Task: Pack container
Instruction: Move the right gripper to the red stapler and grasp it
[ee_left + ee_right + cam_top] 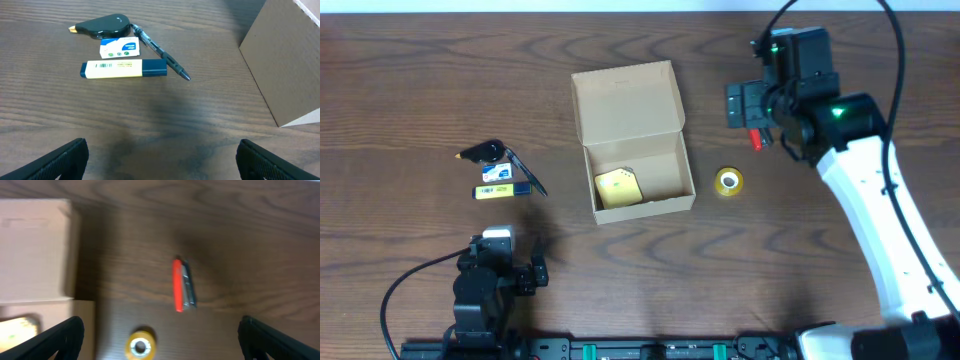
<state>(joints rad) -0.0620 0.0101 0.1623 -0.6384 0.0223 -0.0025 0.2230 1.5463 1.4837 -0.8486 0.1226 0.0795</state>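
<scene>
The left gripper [167, 167] hangs wide open and empty, facing a highlighter [124, 69], pen [160, 52] and eraser [119, 48] clustered together. The container [625, 100] sits mid-table, lid up, with one yellow item [618, 187] inside. Just right of it lies a yellow tape roll [728, 181]. Beyond that, a small red-and-silver item [178, 285] lies below the right gripper [161, 335], also spread wide and empty. I judge packing barely begun; next I must lower onto one item and close.
</scene>
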